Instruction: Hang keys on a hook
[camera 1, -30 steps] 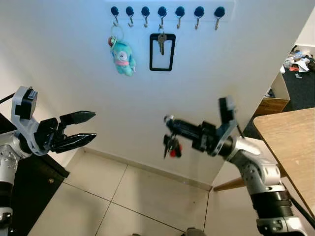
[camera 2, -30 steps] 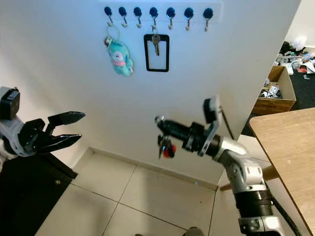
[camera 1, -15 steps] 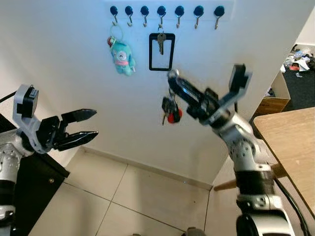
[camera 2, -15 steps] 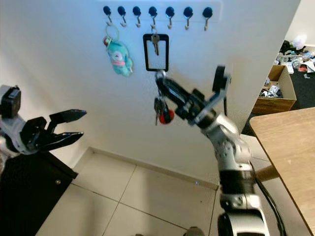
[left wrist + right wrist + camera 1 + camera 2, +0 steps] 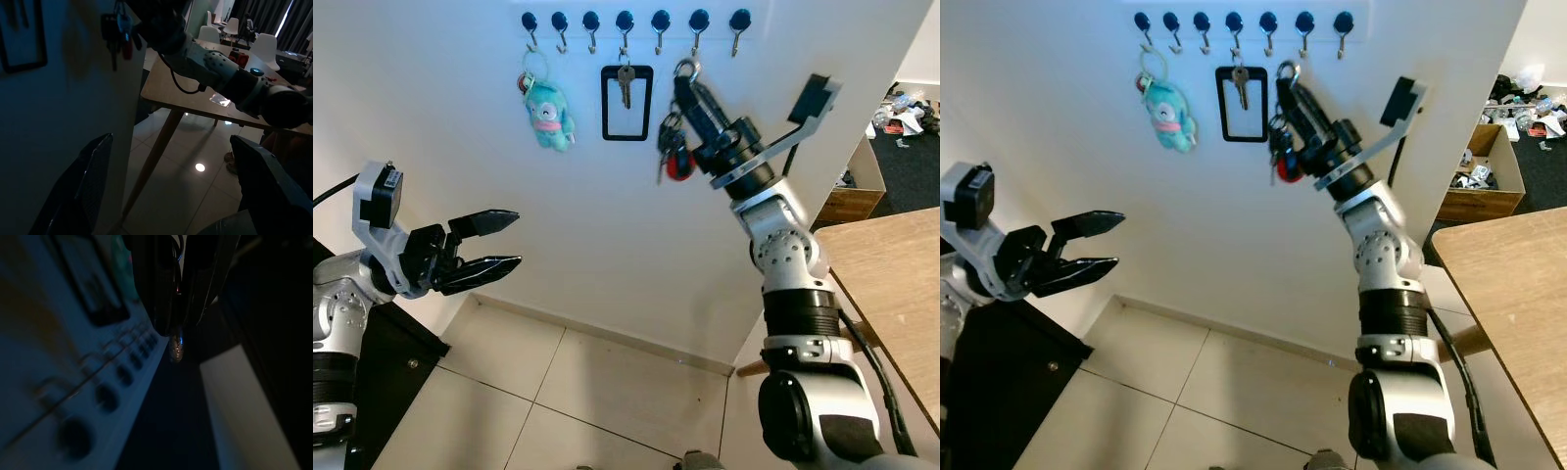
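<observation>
White wall, a row of hooks (image 5: 625,22) along the top of the frame, right pincer (image 5: 686,80) up at the rack pinching the keys (image 5: 671,149).
The bunch dangles upper centre, its ring just below the hooks, beside the black frame (image 5: 626,103). Best move here: lift the ring over a free hook's tip, settle it, then release. Left pincer (image 5: 497,242), lower left, hangs spread and idle.

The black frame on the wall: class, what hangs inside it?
Inside the black frame hangs a single key, dangling from the hook above. Bare white wall shows through the rest.
</observation>
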{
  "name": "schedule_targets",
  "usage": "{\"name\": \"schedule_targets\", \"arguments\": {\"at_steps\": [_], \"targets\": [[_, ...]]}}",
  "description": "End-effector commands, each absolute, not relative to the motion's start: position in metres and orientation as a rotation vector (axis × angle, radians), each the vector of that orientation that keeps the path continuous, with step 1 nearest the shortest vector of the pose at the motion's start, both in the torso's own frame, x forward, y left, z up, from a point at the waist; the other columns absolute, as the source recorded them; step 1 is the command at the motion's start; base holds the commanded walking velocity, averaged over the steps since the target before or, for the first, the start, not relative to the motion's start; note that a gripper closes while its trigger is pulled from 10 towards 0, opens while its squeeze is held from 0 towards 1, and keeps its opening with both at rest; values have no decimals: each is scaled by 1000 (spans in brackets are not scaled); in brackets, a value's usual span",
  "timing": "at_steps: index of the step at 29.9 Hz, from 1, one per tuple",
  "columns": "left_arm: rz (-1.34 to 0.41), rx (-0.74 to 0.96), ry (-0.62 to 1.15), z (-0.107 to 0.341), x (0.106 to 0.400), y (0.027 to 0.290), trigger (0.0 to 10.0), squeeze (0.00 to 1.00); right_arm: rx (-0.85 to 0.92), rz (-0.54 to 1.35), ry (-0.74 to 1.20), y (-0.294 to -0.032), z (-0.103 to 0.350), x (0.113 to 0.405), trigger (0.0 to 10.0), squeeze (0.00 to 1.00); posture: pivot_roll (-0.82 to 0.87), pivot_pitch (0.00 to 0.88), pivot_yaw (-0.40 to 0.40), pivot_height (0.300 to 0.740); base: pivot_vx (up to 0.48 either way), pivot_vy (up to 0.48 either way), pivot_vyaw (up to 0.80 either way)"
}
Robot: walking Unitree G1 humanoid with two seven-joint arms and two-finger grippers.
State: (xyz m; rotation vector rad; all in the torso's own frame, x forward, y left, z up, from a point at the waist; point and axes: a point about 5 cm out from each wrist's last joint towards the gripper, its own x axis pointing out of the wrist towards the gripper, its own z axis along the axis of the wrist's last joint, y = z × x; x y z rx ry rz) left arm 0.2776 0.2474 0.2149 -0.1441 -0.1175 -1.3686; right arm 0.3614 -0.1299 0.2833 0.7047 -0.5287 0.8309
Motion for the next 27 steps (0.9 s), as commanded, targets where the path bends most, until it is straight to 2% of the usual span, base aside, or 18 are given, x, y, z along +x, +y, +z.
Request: {"name": "schedule_targets", "arguments": {"at_steps": [1, 5, 15, 27], "targets": [[-1388, -169, -126, 212, 276, 242, 10000, 0, 745, 825, -551, -127, 289, 364, 10000, 0, -75, 114, 104, 740, 0, 0, 0], [-1389, -170, -127, 212, 275, 242, 10000, 0, 766, 816, -550, -125, 290, 367, 10000, 0, -74, 114, 105, 740, 0, 0, 0], [-1403, -167, -126, 214, 271, 239, 10000, 0, 800, 878, -488, -100, 290, 372, 10000, 0, -68, 135, 104, 740, 0, 0, 0], [-1417, -181, -118, 213, 264, 236, 10000, 0, 879, 842, -545, -111, 306, 379, 10000, 0, -65, 165, 98, 740, 0, 0, 0]]}}
